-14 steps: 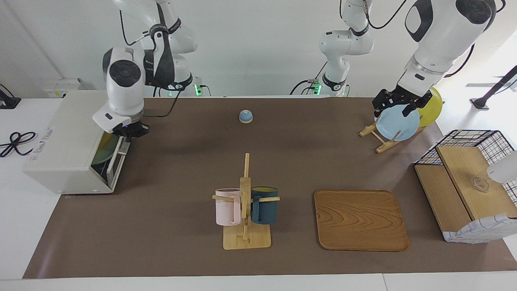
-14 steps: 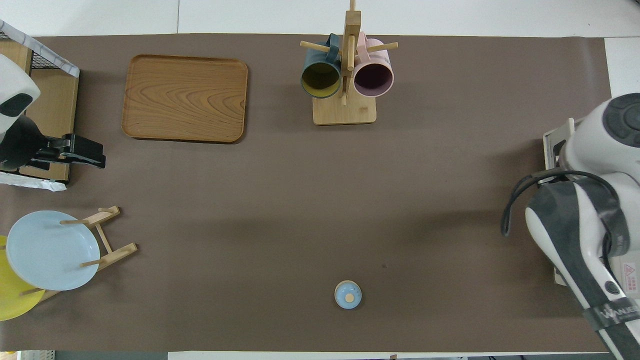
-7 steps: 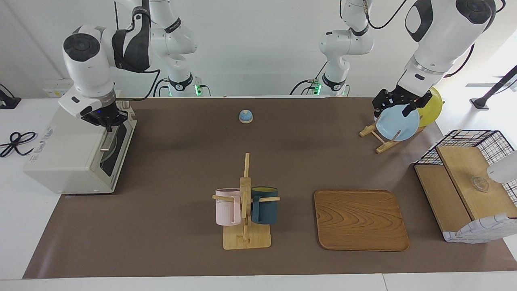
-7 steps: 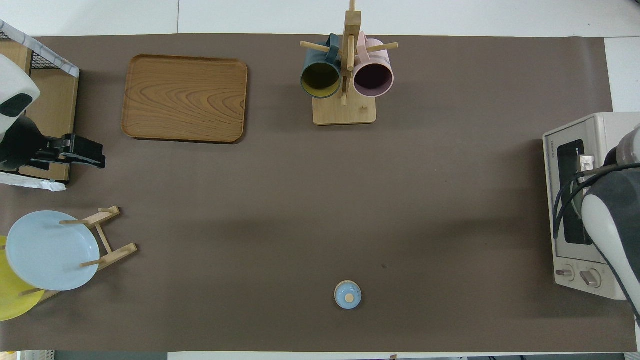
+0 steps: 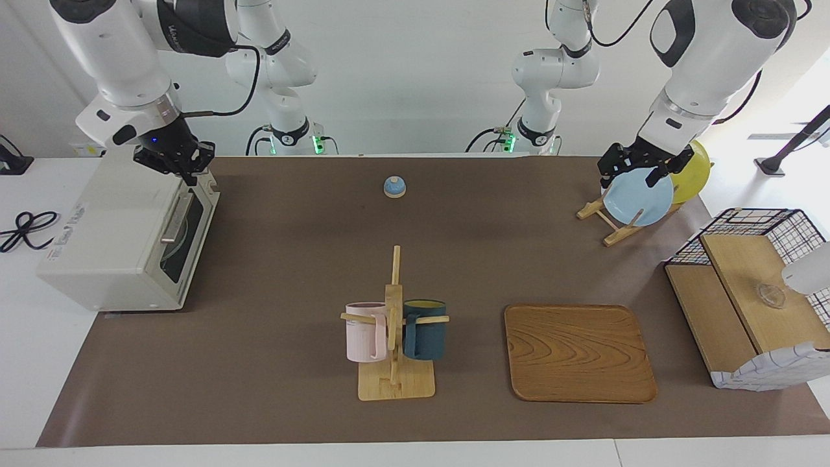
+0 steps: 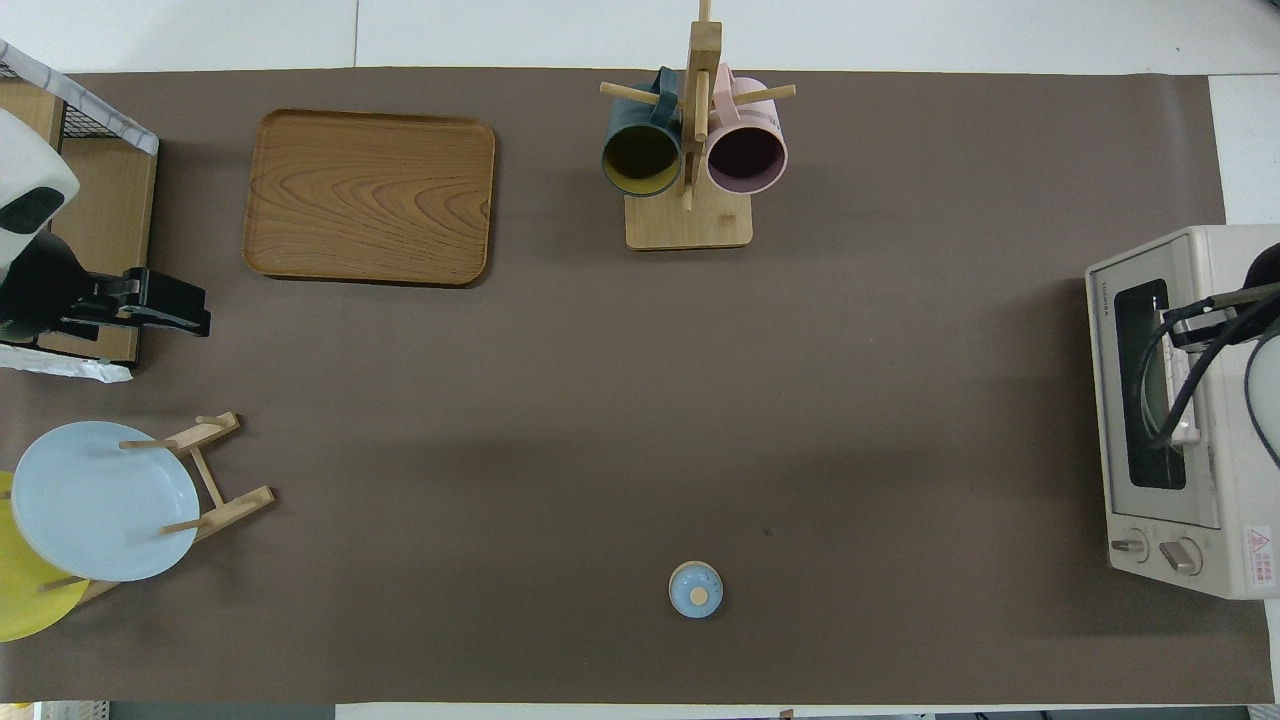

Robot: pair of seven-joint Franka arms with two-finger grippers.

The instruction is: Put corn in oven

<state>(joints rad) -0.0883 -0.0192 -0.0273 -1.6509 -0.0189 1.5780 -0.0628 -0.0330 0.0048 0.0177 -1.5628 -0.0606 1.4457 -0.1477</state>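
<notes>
Right gripper over the shut oven, left gripper waiting near the plates.

The right gripper [image 5: 175, 163] hangs over the top front edge of the one oven [image 5: 110, 220]; it is nearly closed. The oven door is shut and the corn shows in neither view. The oven has two knobs [image 6: 1130, 545], a red-triangle warning label [image 6: 1260, 548] and door lettering too small to read. The left gripper [image 5: 639, 174] waits spread and empty near two plates, blue plate [image 5: 639, 201] and yellow plate [image 5: 695, 172]. Two mugs, pink mug [image 5: 363, 332] and dark blue mug [image 5: 425, 331], hang on one mug tree [image 5: 393, 383], beside one wooden tray [image 5: 577, 353].
</notes>
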